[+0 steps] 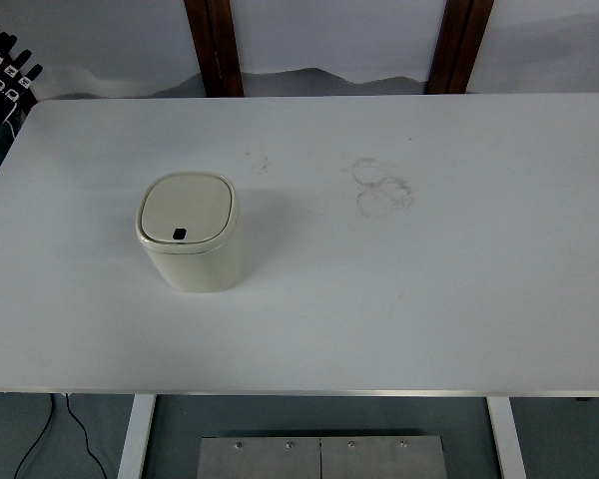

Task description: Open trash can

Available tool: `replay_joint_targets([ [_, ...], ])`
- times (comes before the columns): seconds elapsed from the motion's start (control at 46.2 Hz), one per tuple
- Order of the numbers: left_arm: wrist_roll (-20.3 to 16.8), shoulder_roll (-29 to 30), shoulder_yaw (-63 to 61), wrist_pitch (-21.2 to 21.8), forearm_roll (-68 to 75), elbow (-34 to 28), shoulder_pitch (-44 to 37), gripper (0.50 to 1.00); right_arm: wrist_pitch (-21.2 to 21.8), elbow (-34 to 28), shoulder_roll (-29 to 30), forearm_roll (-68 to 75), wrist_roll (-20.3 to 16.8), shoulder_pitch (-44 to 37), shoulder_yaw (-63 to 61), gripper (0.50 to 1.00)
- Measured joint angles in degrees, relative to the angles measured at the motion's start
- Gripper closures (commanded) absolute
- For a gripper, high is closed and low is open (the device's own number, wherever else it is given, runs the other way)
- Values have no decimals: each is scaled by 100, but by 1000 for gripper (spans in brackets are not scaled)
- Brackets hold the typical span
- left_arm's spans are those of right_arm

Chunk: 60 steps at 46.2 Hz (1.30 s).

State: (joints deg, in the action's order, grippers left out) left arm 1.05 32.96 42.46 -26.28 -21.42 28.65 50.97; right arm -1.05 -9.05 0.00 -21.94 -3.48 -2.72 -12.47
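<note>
Presently, one item on a white desk (pixel 459 299), with the robot's hands largely absent.

Item 1: trash can (pixel 191 234). Cream, rounded-square body, standing upright on the left half of the desk, roughly midway between the far and near edges and well clear of the left edge. Its lid (pixel 186 208) lies flat and closed, so the task appears not yet begun. A small dark button (pixel 179 235) sits at the lid's near rim, facing the robot's side. That orientation looks deliberate: a press from above on the near rim would likely be the way to spring the lid. Nothing touches the can.

Item 2: faint ring marks (pixel 381 187) on the desk top, right of the can and toward the far edge, well apart from it. A smaller smudge (pixel 257 160) lies just beyond the can. Neither seems to bear on the task.

Item 3: a black and white object (pixel 2 62) off the desk's far left corner, possibly the left hand at rest. Its fingers are open. It holds nothing visible.

Item 4: right hand. Not seen anywhere.

Item 5: a dark cable (pixel 50 434) on the floor below the near left corner.
</note>
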Motion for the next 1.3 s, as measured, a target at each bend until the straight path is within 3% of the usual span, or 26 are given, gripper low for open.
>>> replay_joint_targets([
  [0.822,-35,-8,-3,15,16,0,-95,500,0,0,0,-2,3,0,0,505],
  [1.298,-35,-121,-45,253,42,11,-97,500,0,0,0,0,1,0,-1,505],
])
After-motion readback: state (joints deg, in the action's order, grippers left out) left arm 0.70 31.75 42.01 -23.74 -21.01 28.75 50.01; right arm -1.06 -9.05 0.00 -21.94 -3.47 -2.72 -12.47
